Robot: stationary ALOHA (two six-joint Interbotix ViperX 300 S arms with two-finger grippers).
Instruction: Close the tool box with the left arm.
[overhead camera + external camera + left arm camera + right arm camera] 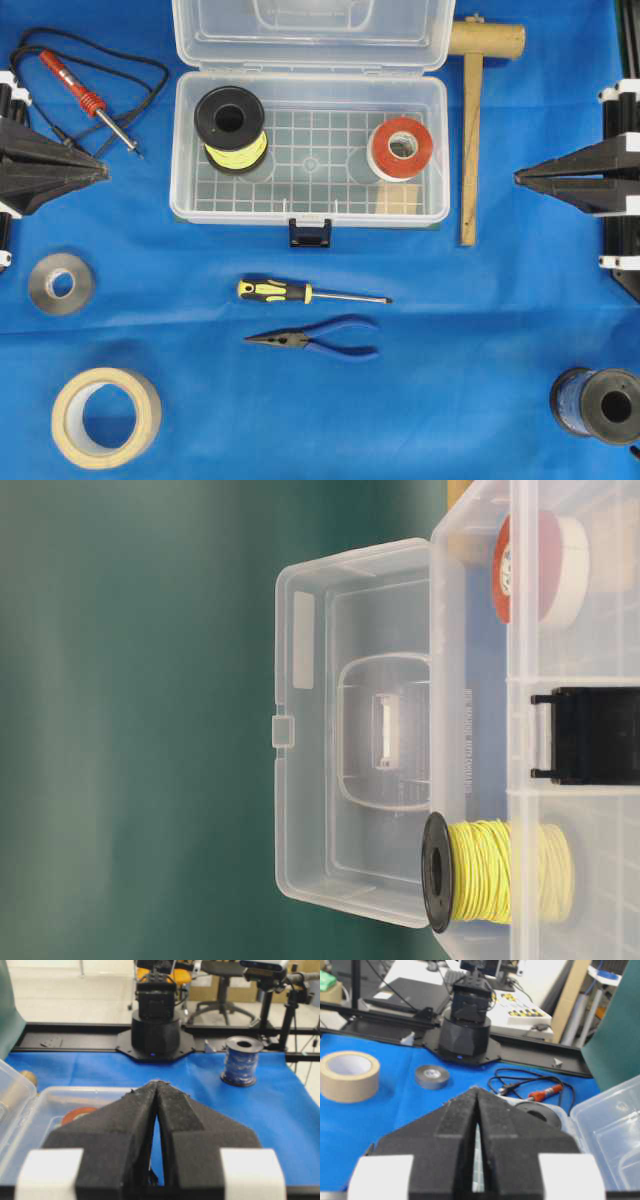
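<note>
masking tape roll (105, 417) lies nearest on the surface. tool box (310, 150) stands open, lid apparently upright. left claw (100, 170) and right claw (520, 178) pinched narrow, holding nothing, well apart from it.

A blue cloth (480, 330) covers the work surface, lying fairly smooth with a few soft creases. A dark green backdrop (130, 720) stands at the far side. Beyond the table's black edge rail (75, 1035), one way shows a pale floor (65, 995), an office chair (220, 990) and a camera stand (265, 1005); the other way shows a white desk (540, 980) and a leaning cardboard sheet (572, 997). The light is even and bright.
</note>
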